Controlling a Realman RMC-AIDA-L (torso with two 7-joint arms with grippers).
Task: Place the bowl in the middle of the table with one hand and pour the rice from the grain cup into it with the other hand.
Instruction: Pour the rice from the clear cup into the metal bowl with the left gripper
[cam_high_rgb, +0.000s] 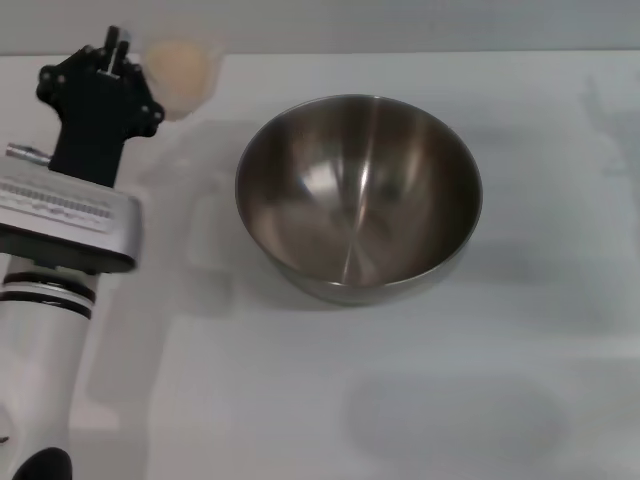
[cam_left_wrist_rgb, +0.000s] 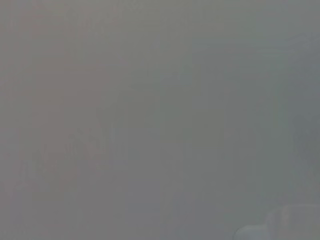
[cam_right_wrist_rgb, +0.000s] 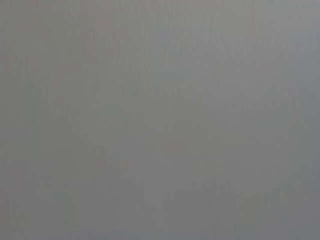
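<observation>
The steel bowl (cam_high_rgb: 358, 195) stands upright and empty on the white table (cam_high_rgb: 400, 400), about mid-table. The clear grain cup (cam_high_rgb: 183, 72) is in the air at the far left, with pale beige rice (cam_high_rgb: 178, 66) inside. My left gripper (cam_high_rgb: 112, 48) is at the far left, just left of the cup and close to it; I cannot tell whether it touches the cup. The left wrist view is plain grey apart from a faint pale shape (cam_left_wrist_rgb: 280, 225) at one corner. My right gripper is out of view, and the right wrist view shows only plain grey.
The left arm's silver and white body (cam_high_rgb: 60, 230) covers the table's left edge. A grey wall runs behind the table's back edge (cam_high_rgb: 400, 52).
</observation>
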